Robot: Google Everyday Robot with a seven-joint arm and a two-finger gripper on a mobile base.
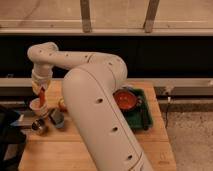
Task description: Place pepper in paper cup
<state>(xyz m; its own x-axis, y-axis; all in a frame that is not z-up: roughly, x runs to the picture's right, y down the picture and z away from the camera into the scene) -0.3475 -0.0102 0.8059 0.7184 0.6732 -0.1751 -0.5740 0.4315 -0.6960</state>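
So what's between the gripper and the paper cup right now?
Only the pepper. In the camera view it hangs upright from the gripper, directly above the paper cup at the table's left edge, its lower end at the cup's rim.
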